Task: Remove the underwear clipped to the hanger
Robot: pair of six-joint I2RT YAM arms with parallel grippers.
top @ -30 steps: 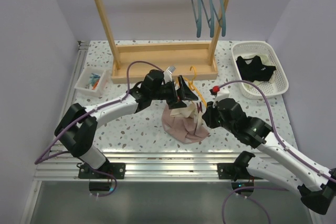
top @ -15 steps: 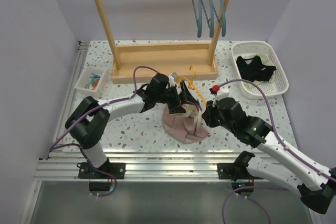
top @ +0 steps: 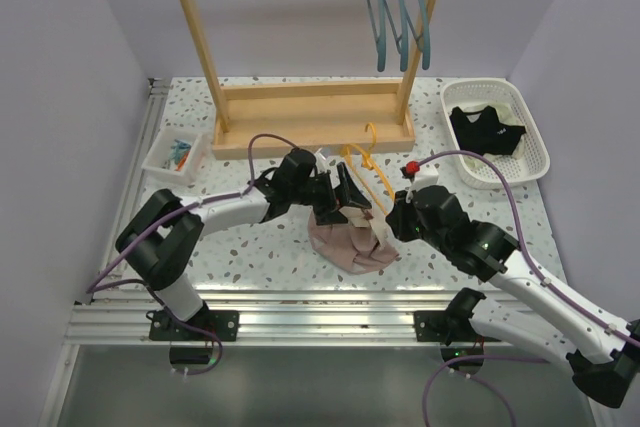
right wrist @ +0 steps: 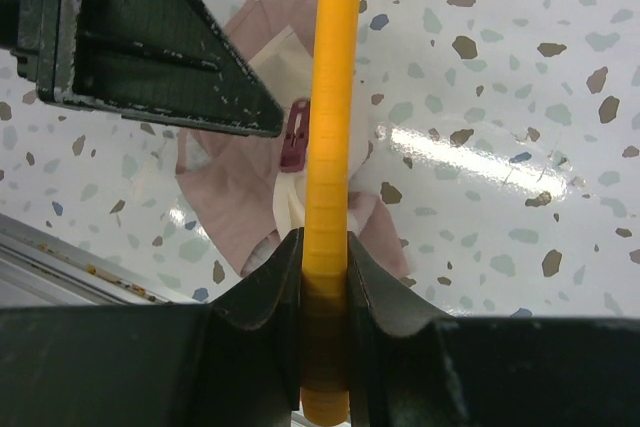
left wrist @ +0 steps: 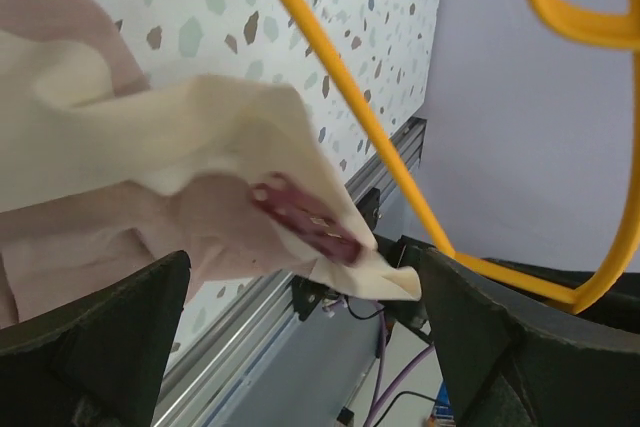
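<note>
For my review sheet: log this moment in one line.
right jaws: shut on yellow hanger | left jaws: open near clip | pink underwear: off the hanger

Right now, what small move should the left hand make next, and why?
Probably draw the open left hand back: the pink underwear has come off the hanger, while the right hand grips the yellow hanger.
</note>
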